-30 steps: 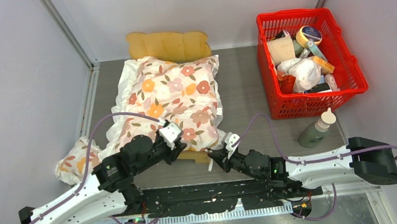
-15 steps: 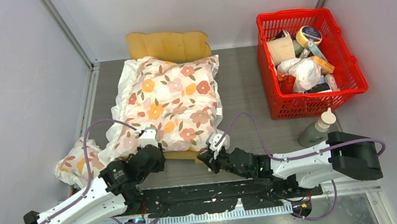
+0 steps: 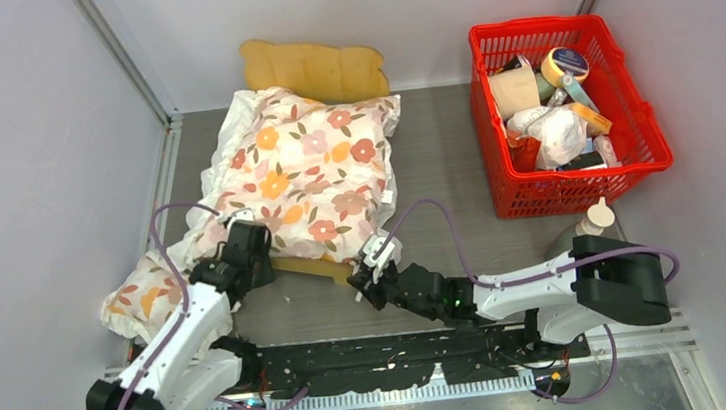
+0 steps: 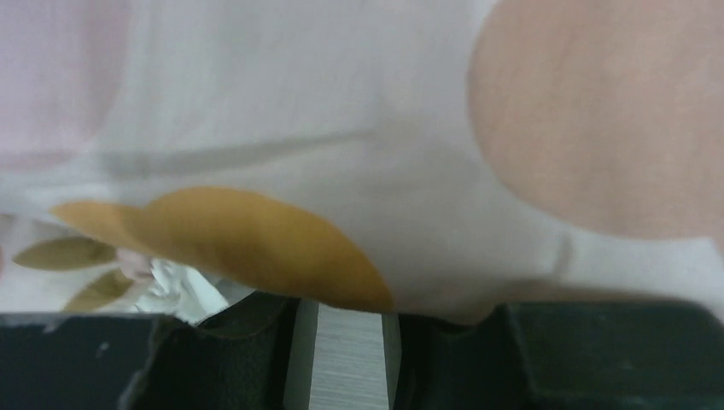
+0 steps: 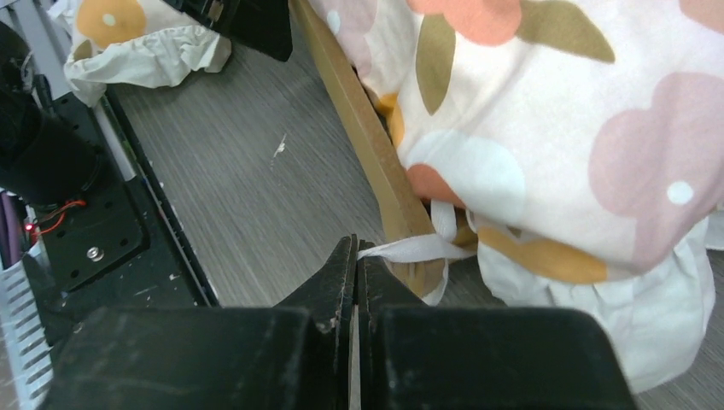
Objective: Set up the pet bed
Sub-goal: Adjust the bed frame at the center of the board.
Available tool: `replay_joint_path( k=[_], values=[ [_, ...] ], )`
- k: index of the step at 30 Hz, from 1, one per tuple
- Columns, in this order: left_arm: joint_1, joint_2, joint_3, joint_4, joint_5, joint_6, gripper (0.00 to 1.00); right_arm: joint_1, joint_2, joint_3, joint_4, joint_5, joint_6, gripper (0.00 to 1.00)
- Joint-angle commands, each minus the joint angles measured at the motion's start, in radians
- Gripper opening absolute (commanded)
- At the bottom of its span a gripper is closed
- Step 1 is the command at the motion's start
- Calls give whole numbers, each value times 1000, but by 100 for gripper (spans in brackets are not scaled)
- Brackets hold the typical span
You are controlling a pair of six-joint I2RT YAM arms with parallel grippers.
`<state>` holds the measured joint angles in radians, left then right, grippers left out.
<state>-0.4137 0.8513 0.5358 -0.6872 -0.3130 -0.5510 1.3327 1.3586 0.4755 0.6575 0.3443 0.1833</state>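
The pet bed shows its scalloped light-wood headboard (image 3: 314, 69) and a near rail (image 3: 305, 268); the white floral cushion (image 3: 301, 176) covers its surface. My left gripper (image 3: 244, 262) is at the bed's near left corner. In the left wrist view the cushion (image 4: 359, 128) fills the frame against my left gripper (image 4: 346, 312), whose jaws stand a little apart with bare table between them. My right gripper (image 3: 367, 283) is at the near right corner. In the right wrist view it (image 5: 357, 248) is shut on the cushion's white tie (image 5: 410, 248) beside the wooden rail (image 5: 359, 128).
A small floral pillow (image 3: 142, 297) lies on the table left of the bed, against the left wall. A red basket (image 3: 577, 176) full of items stands at the back right. A grey bottle with a white cap (image 3: 578, 236) stands in front of it.
The left arm swung left and its gripper moved to the bed's near left corner. The right gripper moved left and forward. The bed and cushion shifted away and turned slightly.
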Motion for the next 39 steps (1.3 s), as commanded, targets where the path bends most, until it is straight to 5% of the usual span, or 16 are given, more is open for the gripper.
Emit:
replay_joint_path(
  k=[1, 5, 13, 21, 26, 34, 39],
  values=[
    [132, 143, 122, 202, 54, 74, 35, -27, 51, 80, 88, -59, 20, 5],
    [239, 219, 167, 239, 113, 49, 35, -66, 107, 120, 104, -105, 22, 5],
    [211, 119, 242, 166, 168, 152, 32, -126, 82, 125, 67, -148, 36, 5],
    [122, -208, 93, 367, 571, 447, 35, -236, -58, 61, -1, -197, 36, 5],
    [67, -164, 108, 374, 883, 660, 35, -251, -73, 27, 45, -249, 40, 5],
    [-227, 15, 184, 336, 903, 839, 36, -251, -78, -48, 159, -275, 69, 5],
    [-320, 104, 175, 375, 812, 890, 36, -252, -119, -102, 179, -274, 64, 5]
  ],
)
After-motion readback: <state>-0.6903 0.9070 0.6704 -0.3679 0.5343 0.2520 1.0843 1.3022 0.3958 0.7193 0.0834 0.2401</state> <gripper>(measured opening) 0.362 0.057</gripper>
